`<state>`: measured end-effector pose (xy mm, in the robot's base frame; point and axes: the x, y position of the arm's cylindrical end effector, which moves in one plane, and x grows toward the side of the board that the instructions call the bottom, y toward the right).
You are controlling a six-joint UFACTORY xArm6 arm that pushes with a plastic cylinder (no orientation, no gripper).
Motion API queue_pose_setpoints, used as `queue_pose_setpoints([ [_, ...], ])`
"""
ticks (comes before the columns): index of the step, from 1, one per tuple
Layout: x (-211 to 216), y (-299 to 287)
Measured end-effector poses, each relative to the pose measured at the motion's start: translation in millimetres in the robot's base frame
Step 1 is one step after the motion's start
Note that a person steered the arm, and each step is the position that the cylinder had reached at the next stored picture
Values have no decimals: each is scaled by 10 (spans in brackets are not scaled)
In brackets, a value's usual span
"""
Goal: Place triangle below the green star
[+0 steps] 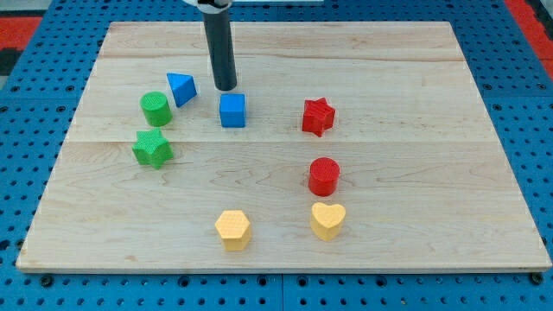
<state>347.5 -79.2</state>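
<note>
The small blue plastic triangle block point(181, 88) looked light, rigid and hard-faced; on the smooth pale wooden worktop point(389, 216) it was judged likely to slide readily and to spin if pushed off-centre. No hold was possible: the arm carried no claw, only a straight dark rod, so nothing was open, closed or held. The best contact was judged to be a flat face, pushed squarely through the block's middle.

Positions, all referred to the triangle:
- my tip point(225, 89) stood just to its right in the view, at about the same height, apart from it, not touching.
- blue plastic cube point(232, 111) lay to the right and slightly lower, just below my tip.
- green plastic cylinder point(155, 108) sat just beside it, lower left.
- green plastic star point(153, 149) lay further down, lower left, beyond the cylinder.

The goal spot, below the star, was bare. The triangle was not yet there. Judged risk: the cylinder and star stood near the direct downward path, so a detour seemed needed.
</note>
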Motion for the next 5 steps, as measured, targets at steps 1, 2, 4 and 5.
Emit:
queue_pose_setpoints([
  [1, -142, -328],
  [2, -153, -861],
  [4, -151, -749],
  [5, -194, -1312],
])
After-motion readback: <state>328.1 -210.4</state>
